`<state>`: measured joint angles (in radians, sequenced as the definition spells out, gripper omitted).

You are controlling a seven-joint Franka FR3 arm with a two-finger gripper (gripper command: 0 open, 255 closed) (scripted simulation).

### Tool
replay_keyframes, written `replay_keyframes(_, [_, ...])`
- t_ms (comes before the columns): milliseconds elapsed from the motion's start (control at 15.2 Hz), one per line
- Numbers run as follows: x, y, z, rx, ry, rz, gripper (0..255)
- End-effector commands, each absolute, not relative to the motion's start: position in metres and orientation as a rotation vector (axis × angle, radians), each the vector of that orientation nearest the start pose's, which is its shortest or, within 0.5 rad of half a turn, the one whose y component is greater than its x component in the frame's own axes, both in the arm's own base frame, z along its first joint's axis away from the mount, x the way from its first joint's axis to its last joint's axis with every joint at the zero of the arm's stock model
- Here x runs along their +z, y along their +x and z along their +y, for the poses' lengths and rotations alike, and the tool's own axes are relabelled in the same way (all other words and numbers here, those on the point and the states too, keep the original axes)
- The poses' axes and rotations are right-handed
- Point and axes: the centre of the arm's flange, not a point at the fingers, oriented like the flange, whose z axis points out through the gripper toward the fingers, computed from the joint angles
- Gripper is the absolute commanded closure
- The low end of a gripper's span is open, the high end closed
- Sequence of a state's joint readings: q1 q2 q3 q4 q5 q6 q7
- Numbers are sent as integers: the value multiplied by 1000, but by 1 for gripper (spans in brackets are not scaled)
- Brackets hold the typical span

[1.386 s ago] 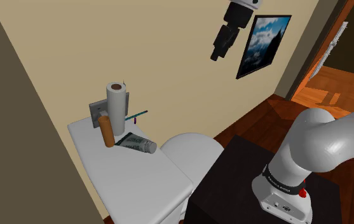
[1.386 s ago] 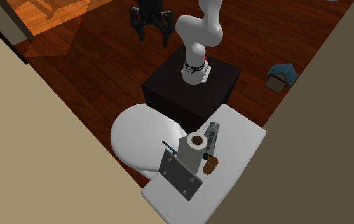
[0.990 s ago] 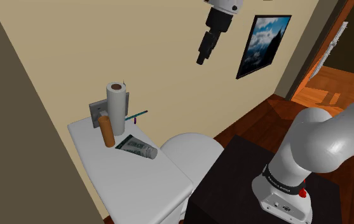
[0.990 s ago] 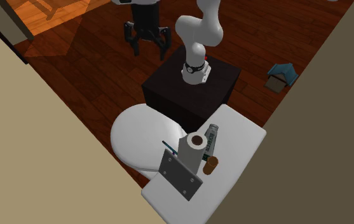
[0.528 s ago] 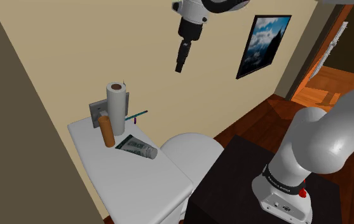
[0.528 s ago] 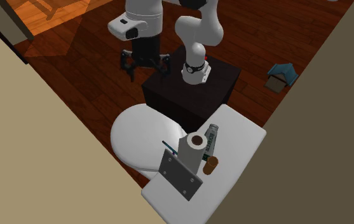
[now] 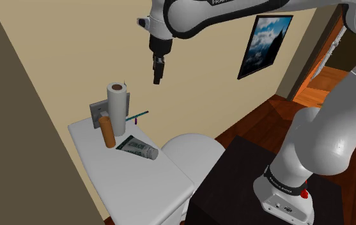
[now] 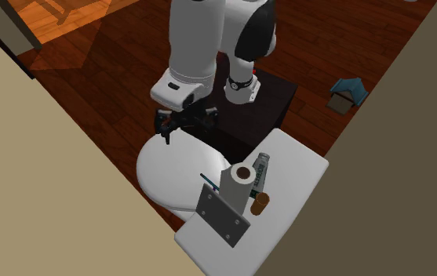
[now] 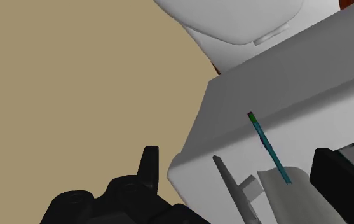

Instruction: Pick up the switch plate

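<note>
Switch plate [image 8: 223, 218]: a grey rectangular plate with four small screw heads on its face. It was not in the grasp. The all-black two-finger gripper [image 7: 156, 78] hung in the air, pointing downward, well apart from the plate. Its fingers [image 9: 149, 167] stood apart with nothing between them.

In the second exterior view the gripper hovered over the far edge of the white rounded toilet [image 8: 158, 168]. In the shoulder view it hung in front of the beige wall, above and to the right of the items on the counter.

The plate stood on edge at the far end of the white counter top [image 7: 135, 185], close to the wall corner. It was just behind the upright white paper roll with a brown core [image 7: 117, 102]. I could not tell whether plate and roll touched.

A brown upright cylinder [image 7: 108, 131] stood just in front of the roll. A thin teal toothbrush [image 7: 138, 115] stuck out beside the roll toward the toilet. A green and white tube [image 7: 138, 146] lay flat on the counter, near the cylinder.

The white arm rose from the black box stand [image 8: 267, 106], which stood on the dark wooden floor [image 8: 122, 86] beside the toilet. A framed landscape picture [image 7: 264, 45] hung on the wall. A small blue object [image 8: 348, 92] lay on the floor beyond the stand.
</note>
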<state>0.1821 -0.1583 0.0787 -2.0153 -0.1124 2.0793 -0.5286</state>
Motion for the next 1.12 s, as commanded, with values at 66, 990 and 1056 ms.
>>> replay_keyframes(66, [528, 538, 165, -332, -2945, -1516, 0])
replay_keyframes(990, [443, 570, 233, -319, -2812, -1911, 0])
replay_keyframes(1056, [443, 569, 233, -319, -2812, -1911, 0])
